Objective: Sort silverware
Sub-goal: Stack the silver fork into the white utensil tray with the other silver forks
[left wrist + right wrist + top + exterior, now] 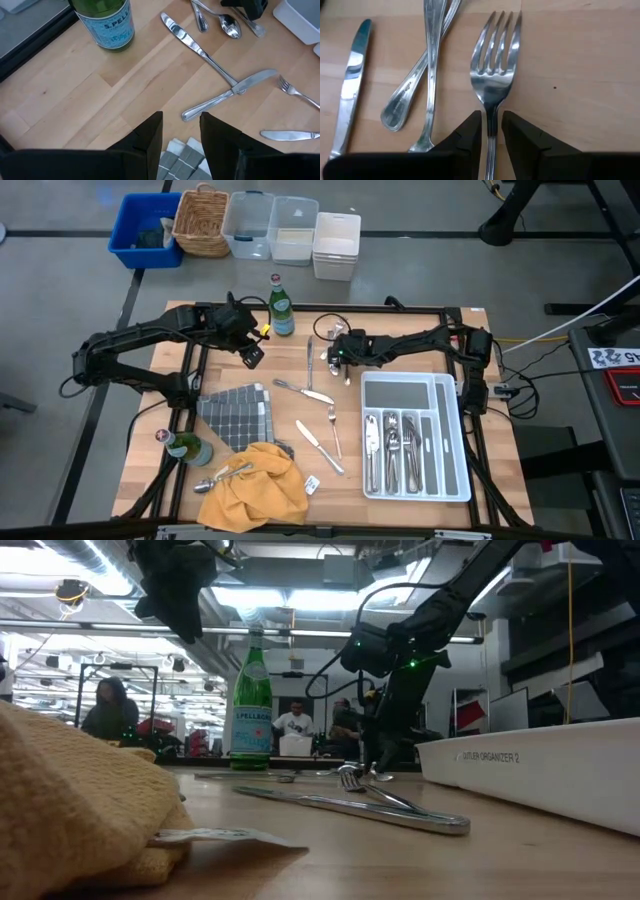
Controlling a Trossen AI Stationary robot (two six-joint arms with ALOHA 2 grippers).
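Note:
Loose silverware lies flat on the wooden table: a knife (351, 75), two crossed handles (420, 85) and a fork (496, 65) at the far middle. More pieces (318, 420) lie nearer. My right gripper (491, 131) is low over the fork and open. Its fingers stand on either side of the fork's neck, and the tines point away. I cannot tell whether they touch it. My left gripper (181, 135) hangs open and holds nothing, above the grey tiled mat (238, 415), near the green bottle (281, 308). Sorted pieces lie in the white divided tray (452, 480).
A yellow cloth (252, 485) with spoons on it lies at the near edge. A second green bottle (187, 448) is at the near left. Bins and a basket (200, 220) stand beyond the far edge. Bare wood shows between the mat and the tray.

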